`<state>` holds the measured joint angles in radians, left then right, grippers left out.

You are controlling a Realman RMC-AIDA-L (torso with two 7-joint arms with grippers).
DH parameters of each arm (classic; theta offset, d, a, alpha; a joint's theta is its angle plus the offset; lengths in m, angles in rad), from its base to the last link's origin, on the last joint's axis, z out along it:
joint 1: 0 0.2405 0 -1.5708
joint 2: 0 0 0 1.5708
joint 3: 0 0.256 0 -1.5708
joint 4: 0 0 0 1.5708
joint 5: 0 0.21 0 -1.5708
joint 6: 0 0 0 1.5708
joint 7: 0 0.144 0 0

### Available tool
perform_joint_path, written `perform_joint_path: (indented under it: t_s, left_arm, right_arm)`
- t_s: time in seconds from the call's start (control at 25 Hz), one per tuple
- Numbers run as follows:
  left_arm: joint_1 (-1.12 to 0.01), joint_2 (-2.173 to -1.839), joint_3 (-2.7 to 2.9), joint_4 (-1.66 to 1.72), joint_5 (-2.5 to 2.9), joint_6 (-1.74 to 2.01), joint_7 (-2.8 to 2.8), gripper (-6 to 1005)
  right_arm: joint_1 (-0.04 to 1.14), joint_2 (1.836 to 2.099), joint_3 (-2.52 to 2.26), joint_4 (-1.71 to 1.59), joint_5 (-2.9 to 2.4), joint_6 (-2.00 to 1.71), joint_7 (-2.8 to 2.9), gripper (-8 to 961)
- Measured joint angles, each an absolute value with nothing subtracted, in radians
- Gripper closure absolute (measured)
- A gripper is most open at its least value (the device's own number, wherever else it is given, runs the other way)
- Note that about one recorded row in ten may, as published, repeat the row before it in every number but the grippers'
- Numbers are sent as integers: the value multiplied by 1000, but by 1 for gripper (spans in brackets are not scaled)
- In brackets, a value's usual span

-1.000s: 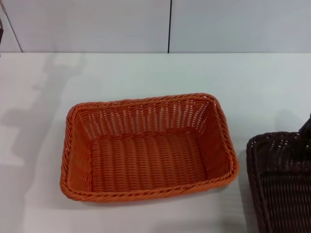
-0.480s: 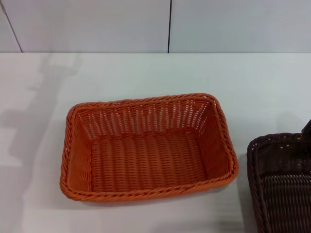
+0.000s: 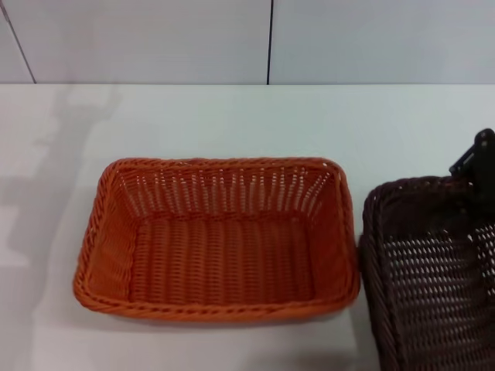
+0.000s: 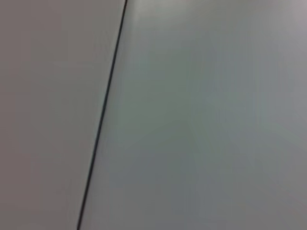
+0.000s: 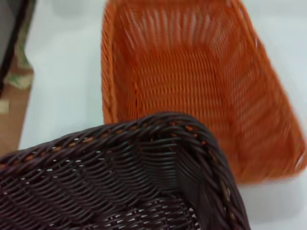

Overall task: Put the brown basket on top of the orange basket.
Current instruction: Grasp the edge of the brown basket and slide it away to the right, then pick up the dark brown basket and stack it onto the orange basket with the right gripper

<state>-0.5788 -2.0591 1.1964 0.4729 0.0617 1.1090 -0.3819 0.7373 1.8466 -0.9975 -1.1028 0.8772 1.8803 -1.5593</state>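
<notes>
The orange basket (image 3: 220,259) sits empty on the white table in the middle of the head view. The brown basket (image 3: 433,286) is at its right side, tilted and raised, its rim touching or just overlapping the orange basket's right rim. My right gripper (image 3: 478,166) shows as a black part at the brown basket's far rim and holds it there. In the right wrist view the brown basket (image 5: 120,167) fills the near part, with the orange basket (image 5: 192,76) beyond it. My left gripper is out of view.
The white table (image 3: 232,116) runs back to a pale wall with a dark vertical seam (image 3: 269,42). The left wrist view shows only a plain pale surface with a dark line (image 4: 103,115).
The brown basket has risen and moved left and farther back, up against the orange basket. The orange basket has shifted left and turned squarer. The right gripper has come further into view.
</notes>
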Motion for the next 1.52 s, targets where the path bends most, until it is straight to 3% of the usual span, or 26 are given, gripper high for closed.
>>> perform_joint_path:
  t_s: [0.52,0.88,1.32,1.52]
  left_arm:
    - [-577,-2056,1172,453,63,1114,-382,155]
    - [-576,-2054,1168,452,66,1109,-382,155]
    - [-560,-2054,1167,452,62,1109,-382,154]
    - [-559,-2054,1167,452,62,1110,-382,153]
  right_arm:
    - [689,1793,-1033,-1130,1234,1878,-1596,801]
    - [674,1787,-1026,-1144,1414,1877,-1644,802]
    - [684,1814,-913,-1100,1524,1873,-1676,802]
    - [686,1843,-838,-1088,1536,1867,-1686,803]
